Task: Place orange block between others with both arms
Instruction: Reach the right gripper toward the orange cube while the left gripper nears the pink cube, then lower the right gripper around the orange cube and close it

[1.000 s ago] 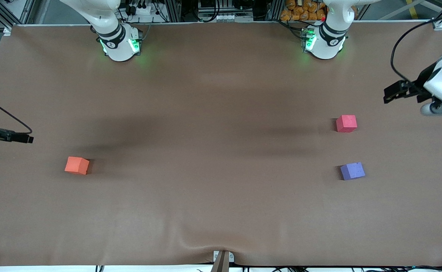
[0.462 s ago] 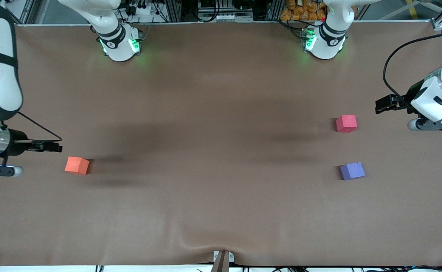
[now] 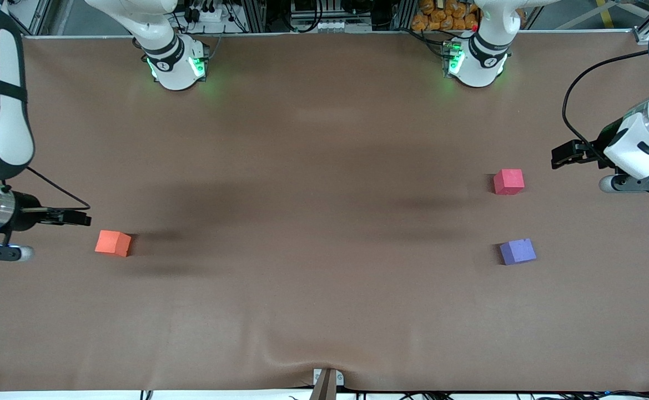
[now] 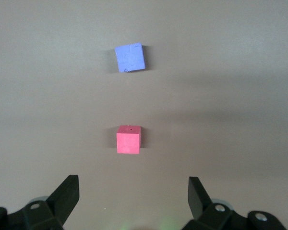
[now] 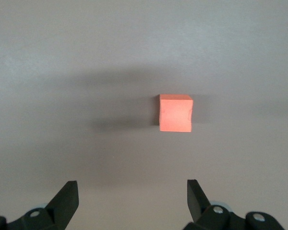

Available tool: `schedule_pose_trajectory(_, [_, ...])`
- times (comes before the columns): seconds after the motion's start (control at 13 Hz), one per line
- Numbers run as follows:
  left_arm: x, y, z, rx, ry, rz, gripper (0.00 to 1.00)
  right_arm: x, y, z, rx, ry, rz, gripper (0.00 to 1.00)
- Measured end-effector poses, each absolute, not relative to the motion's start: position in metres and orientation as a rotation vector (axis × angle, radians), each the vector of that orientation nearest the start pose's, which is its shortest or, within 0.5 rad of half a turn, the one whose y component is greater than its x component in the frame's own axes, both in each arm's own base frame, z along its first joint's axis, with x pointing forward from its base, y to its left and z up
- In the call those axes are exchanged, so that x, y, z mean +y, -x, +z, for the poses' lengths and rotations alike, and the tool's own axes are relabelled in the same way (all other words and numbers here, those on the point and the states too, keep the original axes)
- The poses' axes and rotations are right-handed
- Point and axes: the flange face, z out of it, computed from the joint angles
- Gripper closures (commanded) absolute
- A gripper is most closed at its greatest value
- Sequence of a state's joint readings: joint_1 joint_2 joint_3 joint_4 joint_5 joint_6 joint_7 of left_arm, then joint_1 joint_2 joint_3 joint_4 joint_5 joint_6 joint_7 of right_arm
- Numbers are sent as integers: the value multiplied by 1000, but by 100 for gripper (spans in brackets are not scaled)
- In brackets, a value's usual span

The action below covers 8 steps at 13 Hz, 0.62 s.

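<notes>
- The orange block is seated on the brown counter toward the right arm's end, with nothing touching it.
- The pinkish-red cube and the purple cube are located toward the left arm's end; the purple cube is positioned nearer to the front camera, and a gap is kept between the two.
- The orange block is set well apart from both other cubes.
- The right claw is held above the counter just beside the orange block. In the right wrist view its fingers are seen spread wide, with nothing gripped.
- The left claw is held above the counter near the pinkish-red cube. In the left wrist view its fingers are likewise seen spread wide and empty, with both cubes framed ahead of them.
</notes>
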<state>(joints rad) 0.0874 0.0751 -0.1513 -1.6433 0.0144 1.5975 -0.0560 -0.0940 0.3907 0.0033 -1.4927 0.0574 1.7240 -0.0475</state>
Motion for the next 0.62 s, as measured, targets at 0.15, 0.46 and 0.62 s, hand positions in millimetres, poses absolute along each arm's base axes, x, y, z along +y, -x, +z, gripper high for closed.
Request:
schedule_pose_trajectory(0.15, [-38,-577,541,12,3171,194,0,-38,-657,423,51,3063,268,0])
schedule_pose_trajectory(0.46, [-54,-587,520,47,3187,224,0,-41,-663,381,62,3059,317,0])
schedule_pose_trajectory(0.62, [-72,-585,520,90,3187,222,0,-44,-668,362,71,3060,313,0])
